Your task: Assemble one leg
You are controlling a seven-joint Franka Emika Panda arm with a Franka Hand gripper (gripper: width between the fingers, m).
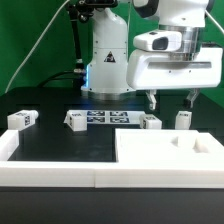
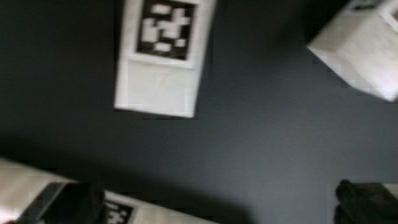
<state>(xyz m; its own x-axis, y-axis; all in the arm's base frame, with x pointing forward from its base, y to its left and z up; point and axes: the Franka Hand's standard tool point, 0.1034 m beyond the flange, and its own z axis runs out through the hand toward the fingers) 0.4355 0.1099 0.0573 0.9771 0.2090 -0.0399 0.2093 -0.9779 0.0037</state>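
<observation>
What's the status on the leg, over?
Fingers open, empty, above the table. Leg loose on the table, ungrasped. Nothing seen blocking it.

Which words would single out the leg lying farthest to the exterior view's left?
Start at the large white panel in front, then cross the black table to the exterior view's left. The leg lies there alone, well apart from the three other legs near the marker board.

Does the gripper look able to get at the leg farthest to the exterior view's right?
Probably yes. The gripper hangs open close above the leg, which sits apart from the neighbouring leg, with nothing over it.
</observation>
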